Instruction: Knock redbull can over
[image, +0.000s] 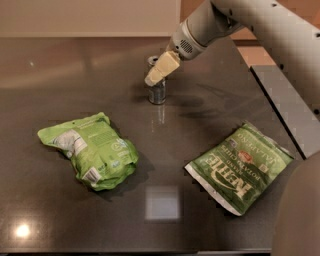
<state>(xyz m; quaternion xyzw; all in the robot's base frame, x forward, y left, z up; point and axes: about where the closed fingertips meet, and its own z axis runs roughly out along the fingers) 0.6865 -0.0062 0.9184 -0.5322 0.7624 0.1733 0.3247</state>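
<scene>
The gripper (152, 78) sits at the upper part of the redbull can (157, 93), its pale fingers still mostly open and holding nothing. The tips lie across the can's upper body, seemingly touching it. The can stands upright on the dark table (60, 65), near the far edge and about midway along it.

The main risk is that a slanted, mostly open gripper slides over the shiny top or slips past the side. That would only nudge the can along the smooth surface and leave it standing. A push placed too low would do the same, scooting it toward the far edge. A hard sweep could send the toppled can rolling off that edge or toward the right-hand one.

The arm (200, 30) comes in from the far right corner, and its wrist angles down and to the left so the fingers point diagonally at the can. One green bag (92, 152) lies well apart toward the near left corner. Another green bag (240, 170) lies toward the near right corner. Neither is in the way.
</scene>
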